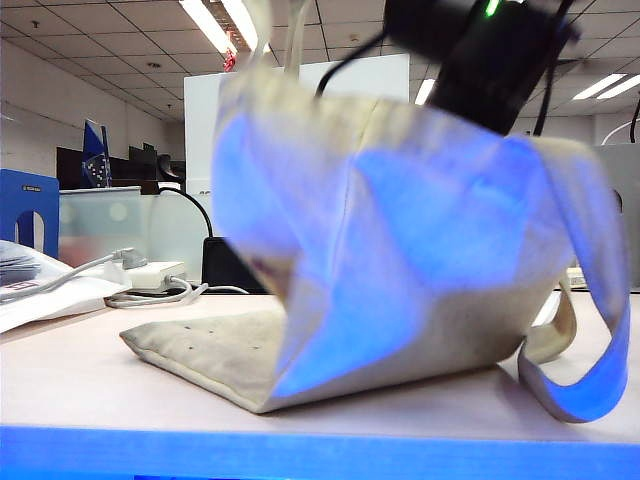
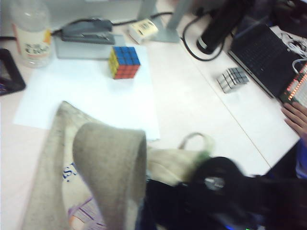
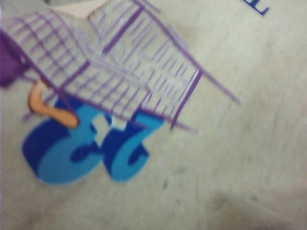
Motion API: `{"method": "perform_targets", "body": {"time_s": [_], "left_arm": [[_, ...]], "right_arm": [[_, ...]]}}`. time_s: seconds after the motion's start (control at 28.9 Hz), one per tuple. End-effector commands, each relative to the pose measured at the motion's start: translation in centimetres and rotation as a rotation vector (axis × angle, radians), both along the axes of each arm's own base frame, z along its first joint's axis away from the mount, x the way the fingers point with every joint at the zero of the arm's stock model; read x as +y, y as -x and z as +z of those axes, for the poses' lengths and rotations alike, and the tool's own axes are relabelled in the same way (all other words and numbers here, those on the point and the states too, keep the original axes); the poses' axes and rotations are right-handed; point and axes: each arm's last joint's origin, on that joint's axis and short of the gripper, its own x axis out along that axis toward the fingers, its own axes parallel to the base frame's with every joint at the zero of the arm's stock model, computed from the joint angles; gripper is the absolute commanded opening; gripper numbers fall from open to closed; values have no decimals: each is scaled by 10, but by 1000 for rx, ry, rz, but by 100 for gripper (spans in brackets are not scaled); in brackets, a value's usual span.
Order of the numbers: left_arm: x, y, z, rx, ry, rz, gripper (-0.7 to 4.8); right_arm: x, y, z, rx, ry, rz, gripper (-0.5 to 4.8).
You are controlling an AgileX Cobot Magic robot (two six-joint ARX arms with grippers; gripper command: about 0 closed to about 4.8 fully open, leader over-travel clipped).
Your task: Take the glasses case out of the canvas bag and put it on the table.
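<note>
The canvas bag (image 1: 400, 250) is lifted at its mouth, blurred and tinted blue, while its bottom rests on the table (image 1: 80, 380). In the left wrist view a wide bag strap (image 2: 112, 163) runs up toward my left gripper, whose fingers are out of frame. The black right arm (image 2: 216, 187) reaches down beside the bag's mouth and shows at the top of the exterior view (image 1: 490, 50). The right wrist view is filled by the bag's printed cloth (image 3: 240, 143), with no fingers in sight. The glasses case is hidden.
A Rubik's cube (image 2: 124, 62) sits on white paper (image 2: 86, 91), near a stapler (image 2: 86, 31) and a bottle (image 2: 29, 33). A grey cube (image 2: 232, 79), a laptop (image 2: 268, 52) and a person's hand (image 2: 295, 117) lie farther off. A loose strap (image 1: 575, 390) hangs near the front edge.
</note>
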Motion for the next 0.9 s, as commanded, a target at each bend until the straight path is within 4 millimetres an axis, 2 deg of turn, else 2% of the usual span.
{"method": "perform_targets", "body": {"time_s": [0.03,0.21,0.38,0.48,0.59,0.62,0.69,0.76,0.8,0.83,0.9], "left_arm": [[-12,12,2,1,1,-64,-5],[-38,33,2,-6,-2,-182,-5],[-61,61,8,-38,24,-307,-5],[-59,73,19,-64,75,-324,-5],[-52,79,27,-71,112,-317,-5],[-48,83,30,-83,120,-318,-5],[-43,88,35,-97,130,-319,-5],[-41,89,35,-100,128,-319,-5],[-41,90,35,-104,123,-322,-5],[-40,89,34,-120,99,-327,-5],[-38,88,30,-168,8,-280,-5]], "right_arm": [[12,-15,-13,-37,-76,-41,479],[24,-31,-34,-97,-100,-91,479],[39,-43,-56,-98,-239,-196,479],[50,-49,-69,-21,-299,-233,479],[60,-56,-69,6,-343,-289,479],[69,-62,-67,-18,-345,-297,479],[79,-71,-68,12,-312,-307,479],[86,-77,-83,95,-217,-325,479],[88,-77,-92,142,-186,-316,424],[89,-76,-102,209,-149,-304,336],[91,-71,-104,235,-118,-277,290]]}}
